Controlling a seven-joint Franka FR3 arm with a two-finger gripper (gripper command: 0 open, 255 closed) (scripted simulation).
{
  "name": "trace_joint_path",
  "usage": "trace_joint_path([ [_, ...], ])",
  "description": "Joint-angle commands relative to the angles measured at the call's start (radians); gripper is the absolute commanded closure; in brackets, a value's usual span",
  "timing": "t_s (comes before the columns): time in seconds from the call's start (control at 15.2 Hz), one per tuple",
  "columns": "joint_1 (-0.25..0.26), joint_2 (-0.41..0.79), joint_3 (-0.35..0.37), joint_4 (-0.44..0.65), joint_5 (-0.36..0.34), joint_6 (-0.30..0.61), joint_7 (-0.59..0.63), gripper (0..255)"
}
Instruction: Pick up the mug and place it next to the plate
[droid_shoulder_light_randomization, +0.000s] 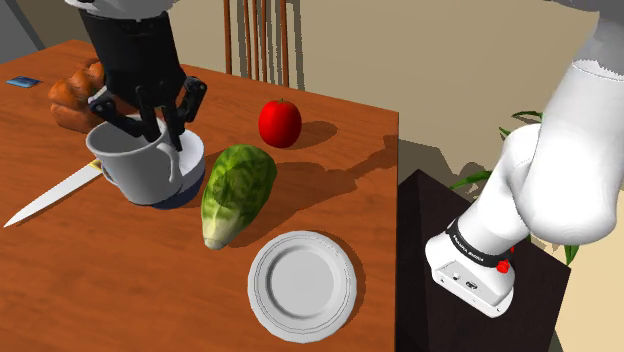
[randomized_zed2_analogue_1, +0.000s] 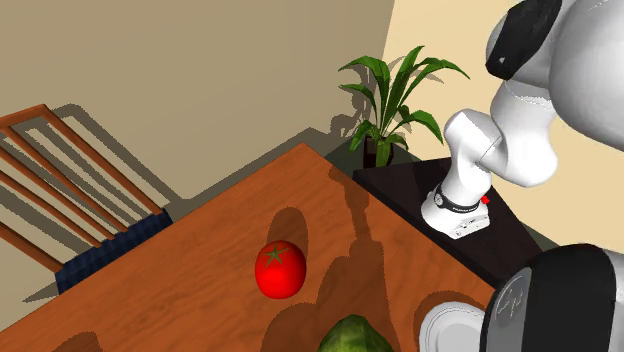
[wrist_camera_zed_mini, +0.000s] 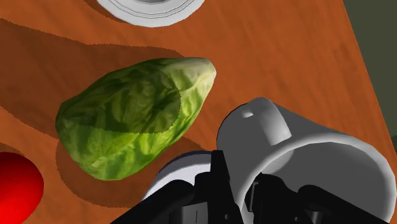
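A pale grey mug is held above the left of the wooden table, its handle toward the lettuce. My black gripper comes down from above and is shut on the mug's rim, one finger inside and one outside. In the wrist view the mug lies close under the gripper, whose fingers clasp its wall. The white plate lies near the table's right edge, beyond the lettuce from the mug; its rim also shows in the wrist view and in the second exterior view.
A green lettuce lies between mug and plate. A red tomato sits farther back. Behind the mug stands a white container with a dark blue base. A knife, bread, a chair and a plant surround them.
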Motion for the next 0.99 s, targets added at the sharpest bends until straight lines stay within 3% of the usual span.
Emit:
trace_joint_path([
  [0.0, 0.031, 0.044, 0.012, 0.059, -0.021, -0.015, 0.044, 255],
  [0.33, 0.13, 0.174, 0.034, 0.234, -0.08, -0.066, 0.155, 255],
  [0.92, 0.12, 0.171, 0.03, 0.109, -0.08, 0.056, 0.152, 255],
])
